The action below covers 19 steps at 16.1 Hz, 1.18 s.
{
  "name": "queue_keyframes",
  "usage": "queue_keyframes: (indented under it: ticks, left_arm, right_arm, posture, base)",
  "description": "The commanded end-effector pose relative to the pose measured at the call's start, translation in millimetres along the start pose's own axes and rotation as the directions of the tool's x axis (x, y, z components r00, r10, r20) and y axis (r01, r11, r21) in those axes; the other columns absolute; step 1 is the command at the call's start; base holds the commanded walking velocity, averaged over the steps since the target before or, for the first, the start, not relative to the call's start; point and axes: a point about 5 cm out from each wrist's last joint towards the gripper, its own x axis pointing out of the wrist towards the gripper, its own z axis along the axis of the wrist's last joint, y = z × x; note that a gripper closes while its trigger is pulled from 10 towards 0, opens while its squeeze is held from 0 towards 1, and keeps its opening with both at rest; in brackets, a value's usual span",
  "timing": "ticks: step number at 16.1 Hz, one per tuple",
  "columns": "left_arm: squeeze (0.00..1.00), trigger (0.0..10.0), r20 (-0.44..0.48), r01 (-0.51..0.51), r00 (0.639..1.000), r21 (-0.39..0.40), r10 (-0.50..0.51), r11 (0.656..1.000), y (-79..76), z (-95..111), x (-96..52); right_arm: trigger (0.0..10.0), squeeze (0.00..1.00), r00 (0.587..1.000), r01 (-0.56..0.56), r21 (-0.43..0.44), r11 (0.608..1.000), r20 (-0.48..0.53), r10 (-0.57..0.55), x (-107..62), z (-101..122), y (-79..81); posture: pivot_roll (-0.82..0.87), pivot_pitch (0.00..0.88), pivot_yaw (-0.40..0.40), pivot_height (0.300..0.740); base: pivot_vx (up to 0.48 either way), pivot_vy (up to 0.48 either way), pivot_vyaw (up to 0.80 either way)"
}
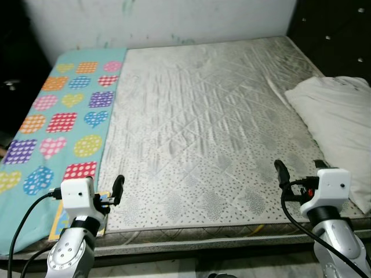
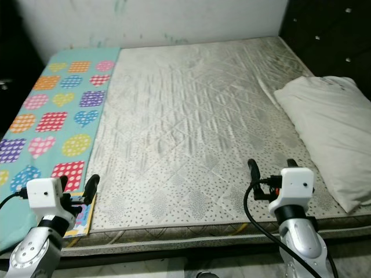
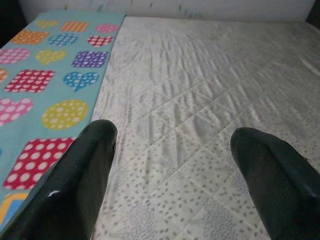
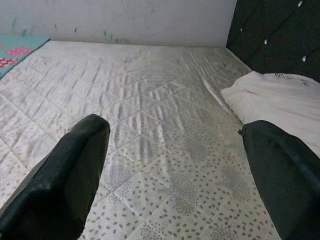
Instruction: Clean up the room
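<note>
Mattress [image 1: 203, 127]: bare, quilted, grey-white.
Blanket [image 1: 58, 121]: teal, patterned, along the mattress's left edge.
Pillow [image 1: 339, 116]: white, on the mattress's right side.
Left tool [image 3: 170, 165]: fingers apart, over the mattress's near-left corner.
Right tool [image 4: 175, 170]: fingers apart, over the mattress's near-right part, beside the pillow.

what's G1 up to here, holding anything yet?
Nothing held. The robot stands at the foot of a bare quilted mattress with both arms raised over its near edge. The left pincer and right pincer are both open and empty. A white pillow lies at the mattress's right side, closest to the right pincer; a teal patterned sheet covers the left strip. No grasp has started.
</note>
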Motion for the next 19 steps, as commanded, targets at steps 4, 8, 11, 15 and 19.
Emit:
queue_keyframes:
  ticks: [4,8,11,15,19]
  left_arm:
    - [0.0,10.0,-0.017,-0.017,1.0,0.01,0.017,1.0,4.9,-3.3,-0.9]
    - [0.0,10.0,-0.023,-0.021,1.0,0.007,0.021,1.0,5.1,-3.7,-0.5]
    - [0.0,10.0,-0.026,-0.026,0.999,0.01,0.026,1.0,5.6,-3.8,-0.3]
    - [0.0,10.0,-0.008,-0.02,1.0,-0.006,0.02,1.0,6.5,-2.0,-0.6]
    - [0.0,10.0,0.01,0.006,1.0,-0.015,-0.005,1.0,4.5,0.1,-2.2]
  right_arm:
    - [10.0,0.0,1.0,-0.018,0.0,1.0,0.004,0.018,1.6,-0.5,5.2]
    - [10.0,0.0,1.0,-0.021,-0.004,1.0,0.008,0.022,3.8,-0.6,5.7]
    - [10.0,0.0,1.0,-0.027,-0.011,1.0,0.01,0.027,5.8,-0.5,6.1]
    - [10.0,0.0,0.999,-0.044,-0.033,0.998,0.022,0.045,11.3,0.9,6.8]
    - [10.0,0.0,0.998,-0.054,-0.044,0.998,0.031,0.055,14.9,1.5,6.9]
  posture:
    - [-0.17,0.093,0.069,0.74]
    - [-0.17,0.096,0.067,0.74]
    - [-0.17,0.097,0.066,0.74]
    - [-0.17,0.095,0.065,0.74]
    - [-0.16,0.091,0.063,0.74]
  base:
    - [0.0,0.355,0.0]
    - [0.0,0.48,0.0]
    - [0.0,0.48,0.0]
    - [0.0,0.126,0.0]
    - [0.0,0.0,0.0]
